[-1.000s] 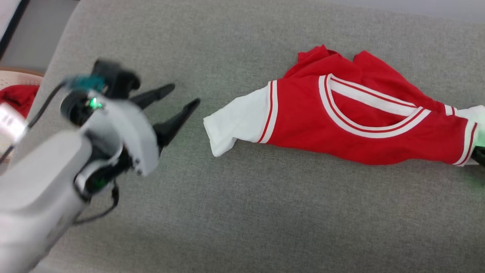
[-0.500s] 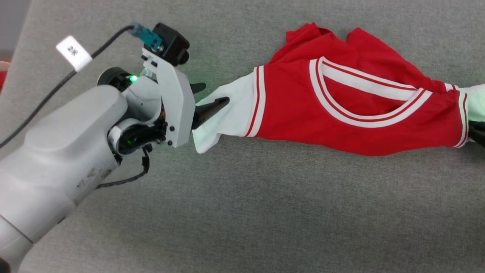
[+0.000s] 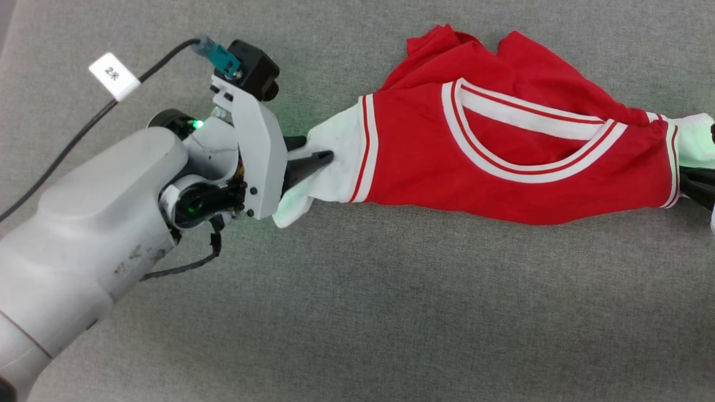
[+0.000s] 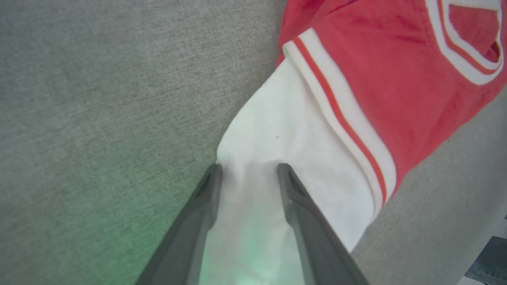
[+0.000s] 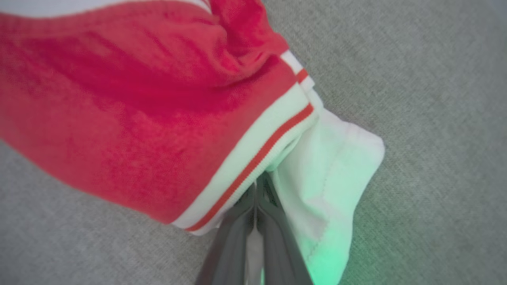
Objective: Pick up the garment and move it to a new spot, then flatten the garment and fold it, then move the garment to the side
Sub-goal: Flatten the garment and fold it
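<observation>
The garment (image 3: 503,190), a red jersey with white sleeves and striped trim, lies stretched out across the grey cushion. My left gripper (image 3: 317,148) is at its left white sleeve (image 3: 341,162). In the left wrist view the two fingers of my left gripper (image 4: 248,168) stand apart, open, with the sleeve cloth (image 4: 285,130) between them. At the far right edge, my right gripper (image 3: 698,187) is shut on the other white sleeve. The right wrist view shows my right gripper (image 5: 256,188) shut where the striped armhole trim meets the sleeve of the garment (image 5: 119,99).
Grey woven upholstery (image 3: 391,312) spreads all around the jersey, with wide free room in front of it. A black cable with a white tag (image 3: 113,73) runs from my left wrist off the left edge.
My left arm has moved right, from clear of the jersey onto its left sleeve, and the fingers have drawn closer together around the cloth. The head camera has shifted too.
</observation>
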Motion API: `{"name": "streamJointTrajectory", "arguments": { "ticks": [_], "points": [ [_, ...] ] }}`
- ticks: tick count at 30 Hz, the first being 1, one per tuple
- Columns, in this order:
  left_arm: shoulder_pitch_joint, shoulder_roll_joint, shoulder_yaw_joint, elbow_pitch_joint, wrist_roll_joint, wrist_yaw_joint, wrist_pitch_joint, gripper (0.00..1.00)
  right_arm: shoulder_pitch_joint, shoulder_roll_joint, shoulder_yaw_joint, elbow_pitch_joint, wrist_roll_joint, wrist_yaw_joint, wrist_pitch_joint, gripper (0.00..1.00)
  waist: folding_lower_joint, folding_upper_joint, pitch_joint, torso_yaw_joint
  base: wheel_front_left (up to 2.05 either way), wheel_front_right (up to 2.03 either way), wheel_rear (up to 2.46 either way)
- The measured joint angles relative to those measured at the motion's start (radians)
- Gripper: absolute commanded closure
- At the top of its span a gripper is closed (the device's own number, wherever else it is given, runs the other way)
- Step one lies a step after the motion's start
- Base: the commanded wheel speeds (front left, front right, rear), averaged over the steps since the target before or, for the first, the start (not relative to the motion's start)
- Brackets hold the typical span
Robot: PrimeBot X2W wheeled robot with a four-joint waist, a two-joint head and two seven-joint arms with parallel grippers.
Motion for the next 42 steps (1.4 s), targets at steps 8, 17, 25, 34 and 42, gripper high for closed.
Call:
{"name": "streamJointTrajectory", "arguments": {
  "ticks": [8,17,25,34,42],
  "points": [
    [0.009,-0.012,-0.003,0.012,-0.003,0.000,-0.021,1.00,-0.017,0.010,0.022,0.016,0.022,0.000,-0.022,1.00,0.0000,0.0000,-0.002,-0.011,0.00,0.00,0.00],
    [0.008,0.016,-0.004,0.026,-0.034,0.000,-0.228,1.00,-0.013,0.028,0.008,0.093,0.036,-0.001,-0.144,1.00,-0.0001,0.0000,-0.055,-0.019,0.00,0.00,0.00],
    [0.010,0.045,-0.003,0.017,-0.053,0.000,-0.317,1.00,0.006,0.006,-0.038,0.147,0.061,-0.001,-0.235,1.00,0.0000,0.0000,-0.123,-0.024,0.00,0.00,0.00],
    [-0.012,0.033,0.026,0.103,-0.060,0.000,-0.460,1.00,-0.021,0.109,-0.168,0.316,0.088,-0.001,-0.317,1.00,0.0000,0.0000,-0.112,-0.042,0.00,0.00,0.00],
    [-0.214,-0.023,0.131,0.289,-0.056,-0.001,-0.617,1.00,-0.253,0.304,-0.333,0.541,0.014,-0.001,-0.363,1.00,0.0000,0.0000,-0.055,-0.067,0.00,0.00,0.00]
  ]
}}
